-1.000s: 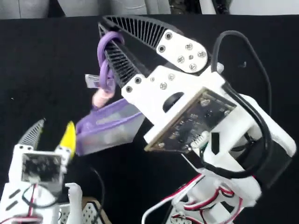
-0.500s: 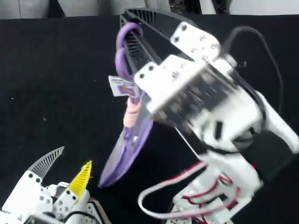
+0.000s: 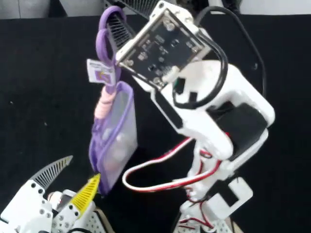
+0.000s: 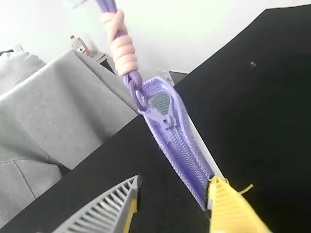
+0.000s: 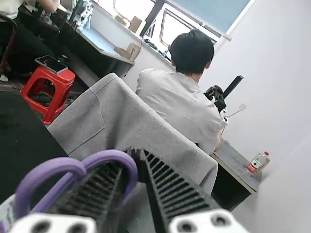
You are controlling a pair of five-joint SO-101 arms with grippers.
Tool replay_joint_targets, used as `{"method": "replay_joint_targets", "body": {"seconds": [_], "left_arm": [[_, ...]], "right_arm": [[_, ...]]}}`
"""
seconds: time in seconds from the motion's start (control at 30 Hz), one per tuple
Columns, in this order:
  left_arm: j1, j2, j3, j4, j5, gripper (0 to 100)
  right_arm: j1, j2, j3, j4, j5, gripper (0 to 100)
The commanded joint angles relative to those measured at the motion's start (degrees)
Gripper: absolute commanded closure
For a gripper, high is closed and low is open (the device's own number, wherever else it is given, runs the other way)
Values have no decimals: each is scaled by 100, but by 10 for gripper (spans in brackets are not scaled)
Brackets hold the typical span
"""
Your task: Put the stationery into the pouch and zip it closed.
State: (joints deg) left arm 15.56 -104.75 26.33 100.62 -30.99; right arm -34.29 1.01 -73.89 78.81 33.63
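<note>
I see a flat table under a matte black cloth [image 3: 43, 58], stretching away to a far edge with grey fabric behind it. A few tiny pale specks [image 3: 10, 102] lie on the cloth, well apart from each other, and my left wrist view shows another small pale speck [image 4: 251, 63] on the same black surface

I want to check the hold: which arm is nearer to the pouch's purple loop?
Right. The right arm holds the purple loop in its jaws, with the pouch hanging from it. The left arm is below, its jaws open by the pouch's lower end.
</note>
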Motion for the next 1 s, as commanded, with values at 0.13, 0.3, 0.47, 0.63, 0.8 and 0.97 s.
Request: {"method": "replay_joint_targets", "body": {"seconds": [0.13, 0.3, 0.47, 0.63, 0.8, 0.97], "left_arm": [[101, 35, 215, -264, 492, 759], [356, 35, 602, -642, 1301, 759], [1508, 35, -189, -352, 2382, 764], [1771, 35, -558, -211, 2945, 763], [1771, 35, -4, -484, 2936, 761], [1701, 35, 1024, -1169, 2927, 761]], "right_arm": [[123, -57, -312, 0, -44, 988], [132, -57, -312, 9, -35, 988], [246, -48, -303, -35, -35, 988], [281, -57, -312, -18, -35, 988], [264, -92, -338, 0, -70, 988], [246, -92, -338, 9, -70, 988]]}}
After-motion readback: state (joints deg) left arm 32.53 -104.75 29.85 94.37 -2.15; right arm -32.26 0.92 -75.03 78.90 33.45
